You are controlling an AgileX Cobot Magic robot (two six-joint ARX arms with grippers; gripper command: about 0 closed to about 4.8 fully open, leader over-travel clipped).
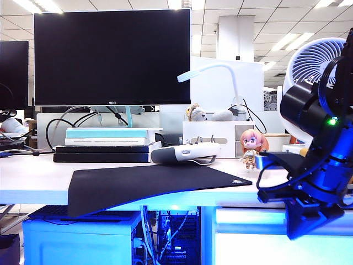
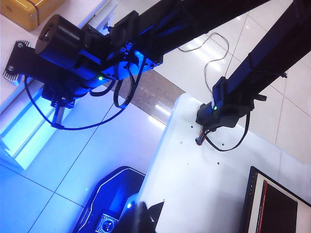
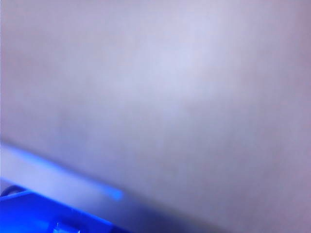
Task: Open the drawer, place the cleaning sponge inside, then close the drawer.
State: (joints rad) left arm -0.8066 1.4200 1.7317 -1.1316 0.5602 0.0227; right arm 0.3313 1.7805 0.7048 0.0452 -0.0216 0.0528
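Observation:
The drawer (image 1: 248, 243) is the flat white front under the desk edge on the right, lit blue and closed; it also shows as a pale blue panel (image 2: 19, 133) in the left wrist view. My right gripper (image 1: 306, 221) hangs low in front of that panel (image 2: 57, 114), with its fingers too dark to separate. The right wrist view holds mostly a blurred whitish surface very close up. My left gripper (image 2: 141, 221) is a dark shape high above the floor, far from the drawer. The cleaning sponge is out of view.
On the desk stand a monitor (image 1: 113, 55), a black mat (image 1: 154, 185) overhanging the front edge, a white handheld device (image 1: 185, 153), a figurine (image 1: 252, 144) and a fan (image 1: 311, 66). A yellow-orange box (image 2: 29, 9) sits above the drawer. A computer tower (image 1: 80, 237) is below left.

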